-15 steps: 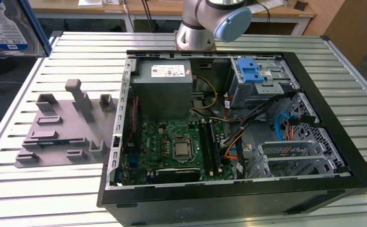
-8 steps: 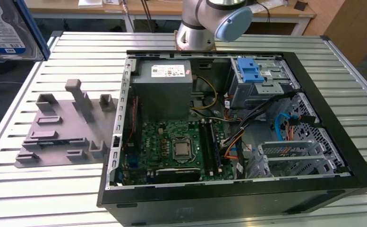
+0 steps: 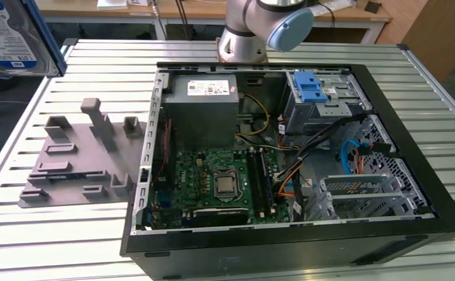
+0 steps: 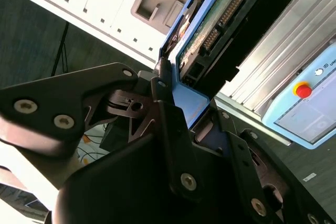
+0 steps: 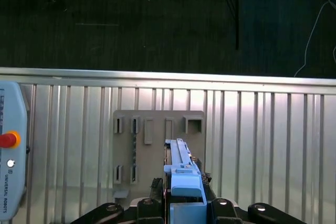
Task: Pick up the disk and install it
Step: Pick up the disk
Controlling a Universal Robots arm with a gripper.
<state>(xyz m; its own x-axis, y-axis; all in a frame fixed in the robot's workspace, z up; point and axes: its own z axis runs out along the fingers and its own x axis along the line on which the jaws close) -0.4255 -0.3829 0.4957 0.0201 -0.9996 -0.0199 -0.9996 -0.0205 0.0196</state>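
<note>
The disk (image 3: pixel 12 35) hangs high at the exterior view's left, above the table edge, with its silver face and white-and-blue label showing. In the second wrist view its green circuit board and blue carrier frame (image 4: pixel 210 30) stick out from between the black fingers (image 4: pixel 163 108). My gripper (image 4: pixel 181 106) is shut on the frame's end. In the first wrist view the disk (image 5: pixel 181 169) is seen edge-on, clamped in the gripper (image 5: pixel 185 203) above the grey fixture plate (image 5: pixel 157 150).
An open computer case (image 3: pixel 414 234) lies on the slatted metal table (image 3: pixel 94 246), with a blue-latched drive cage (image 3: pixel 313 93) and a grey power supply (image 3: pixel 204 105) inside. The grey fixture plate (image 3: pixel 79 158) lies beside it. A teach pendant (image 4: pixel 310 98) rests on the table.
</note>
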